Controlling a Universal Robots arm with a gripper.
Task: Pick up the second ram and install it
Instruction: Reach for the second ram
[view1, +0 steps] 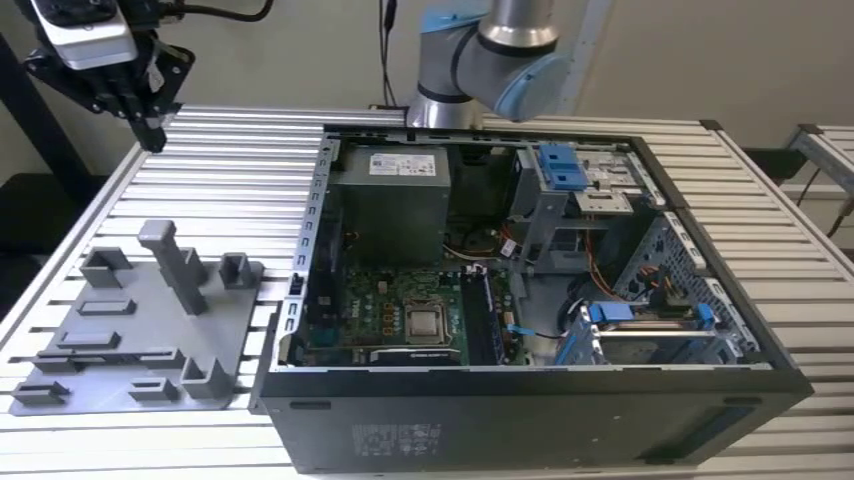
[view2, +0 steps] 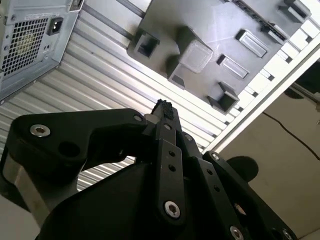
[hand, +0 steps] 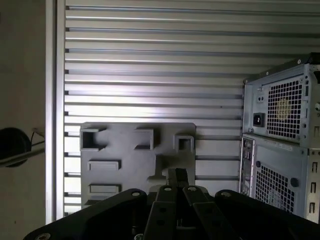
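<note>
Claw (view1: 144, 135) pressed together, pinching nothing I can see, hanging high over far table (view1: 240, 160) at exterior view's left, beyond holder tray (view1: 134, 330). Whereabouts of second ram: cannot tell. My judgement: pick step, no grasp yet. Next move calls for finding ram, spreading fingers.

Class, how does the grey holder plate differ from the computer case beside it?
The holder plate is light grey, low and flat, with blocks and a post; the computer case is black, deep and open-topped, with a circuit board inside. The plate lies on the exterior view's left, the case on its right. Both rest on the slatted table.
</note>
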